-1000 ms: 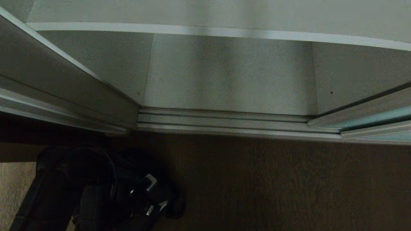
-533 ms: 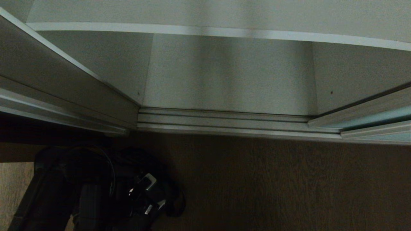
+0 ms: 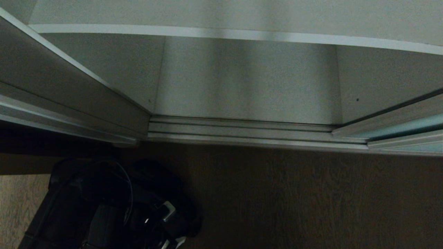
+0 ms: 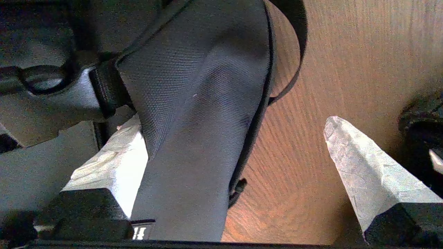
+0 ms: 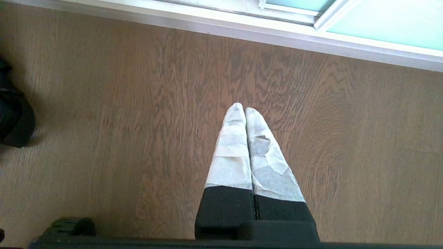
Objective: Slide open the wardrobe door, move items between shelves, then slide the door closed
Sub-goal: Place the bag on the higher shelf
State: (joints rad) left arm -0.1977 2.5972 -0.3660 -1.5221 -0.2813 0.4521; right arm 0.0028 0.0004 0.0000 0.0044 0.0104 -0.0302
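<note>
Wardrobe stands open, a dark bag on the floor, and the door not yet closed.

The head view looks down into an open wardrobe: the door (image 3: 398, 129), pale blue-green glass in a silver frame, sits pushed to the right end of the floor track (image 3: 242, 131). One shelf (image 3: 221, 14) crosses the top of the view and looks bare; the wardrobe bottom below it also looks bare. A bag (image 4: 193, 114) of dark woven fabric lies on the wood floor (image 3: 311, 197) in front of the track's left end. The left end effector (image 4: 235, 152) hangs over the bag with fingers spread wide, holding nothing. The right end effector (image 5: 245, 112) hangs over bare floor, fingers pressed together, empty. Judging by this, opening is done; moving the bag and closing the door remain.
</note>
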